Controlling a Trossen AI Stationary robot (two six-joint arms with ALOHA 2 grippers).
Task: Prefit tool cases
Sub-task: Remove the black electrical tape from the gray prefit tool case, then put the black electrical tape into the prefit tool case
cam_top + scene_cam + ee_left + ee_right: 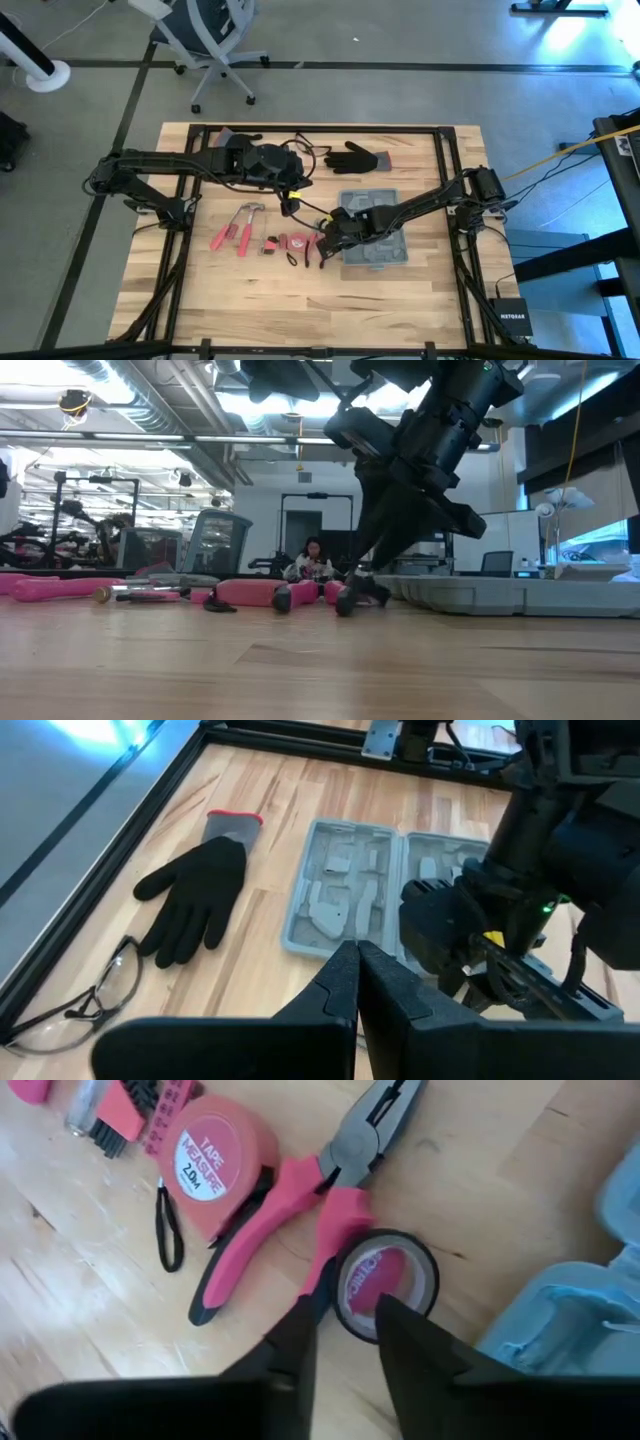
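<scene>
Crowding the tool case's (372, 227) left edge: pliers (290, 1200), tape measure (205, 1160), tape roll (385, 1280), right gripper (345, 1325) hovering narrowly parted over roll, holding nothing, left gripper (357, 975) pinched shut, empty, case lying open, long axis running near-far.

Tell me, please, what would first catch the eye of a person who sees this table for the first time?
Probably the pink tools: pliers and a tape measure lie left of the open tool case, with a hammer farther left. The right gripper hovers over them, its fingers apart above a roll of tape. A black glove lies behind the case.
</scene>
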